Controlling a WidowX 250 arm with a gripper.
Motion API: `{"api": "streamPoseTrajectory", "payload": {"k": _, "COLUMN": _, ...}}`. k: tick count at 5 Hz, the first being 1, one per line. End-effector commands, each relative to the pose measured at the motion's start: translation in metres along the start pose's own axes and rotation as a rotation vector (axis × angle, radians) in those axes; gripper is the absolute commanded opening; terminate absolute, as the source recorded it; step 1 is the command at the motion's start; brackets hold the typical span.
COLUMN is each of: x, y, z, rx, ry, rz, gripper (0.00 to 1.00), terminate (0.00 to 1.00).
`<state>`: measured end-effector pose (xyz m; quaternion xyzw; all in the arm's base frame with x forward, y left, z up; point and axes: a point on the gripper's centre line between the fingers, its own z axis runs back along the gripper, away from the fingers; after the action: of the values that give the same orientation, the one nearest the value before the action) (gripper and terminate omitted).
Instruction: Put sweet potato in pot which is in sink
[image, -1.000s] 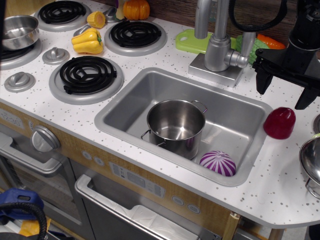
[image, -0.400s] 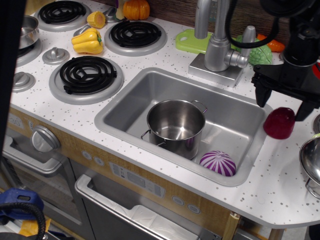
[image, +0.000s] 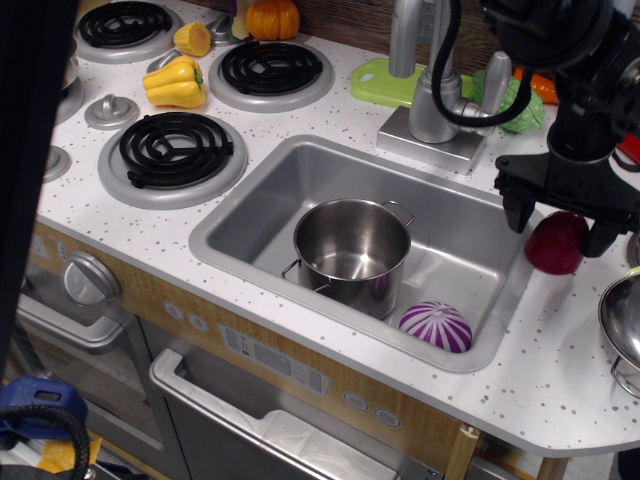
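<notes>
The dark red sweet potato (image: 556, 243) sits on the white counter just right of the grey sink (image: 240, 215). My black gripper (image: 560, 222) hangs over it, open, with one finger on each side of the potato's top. I cannot tell whether the fingers (image: 516, 210) touch it. The shiny steel pot (image: 352, 254) with loop handles stands empty and upright in the middle of the sink.
A purple-and-white striped ball (image: 436, 326) lies in the sink's front right corner beside the pot. The tap (image: 436, 85) rises behind the sink. A steel bowl (image: 622, 325) sits at the right edge. Burners and a yellow pepper (image: 175, 82) are at left.
My gripper has moved down and slightly left, from above the counter to straddling the sweet potato. A dark blurred shape has widened along the left edge. The potato and pot have not moved.
</notes>
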<state>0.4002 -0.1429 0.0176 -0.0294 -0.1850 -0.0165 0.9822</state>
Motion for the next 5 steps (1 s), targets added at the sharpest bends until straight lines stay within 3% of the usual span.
{"api": "streamPoseTrajectory", "payload": {"k": 1, "x": 0.006, "y": -0.003, "z": 0.001, "rx": -0.024, "ry": -0.06, "rz": 0.019, "gripper": 1.0, "terminate": 0.0}}
{"api": "streamPoseTrajectory", "payload": {"k": 2, "x": 0.007, "y": -0.001, "z": -0.001, "rx": -0.046, "ry": -0.059, "rz": 0.031, "gripper": 0.0, "terminate": 0.0}}
{"api": "streamPoseTrajectory", "payload": {"k": 3, "x": 0.011, "y": 0.002, "z": 0.017, "rx": 0.02, "ry": -0.02, "rz": -0.004, "gripper": 0.0, "terminate": 0.0}}
{"api": "streamPoseTrajectory", "payload": {"k": 4, "x": 0.017, "y": 0.01, "z": 0.05, "rx": 0.138, "ry": 0.07, "rz": -0.079, "gripper": 0.0, "terminate": 0.0}}
{"api": "streamPoseTrajectory", "payload": {"k": 5, "x": 0.003, "y": 0.031, "z": 0.056, "rx": 0.164, "ry": 0.086, "rz": -0.086, "gripper": 0.0, "terminate": 0.0}}
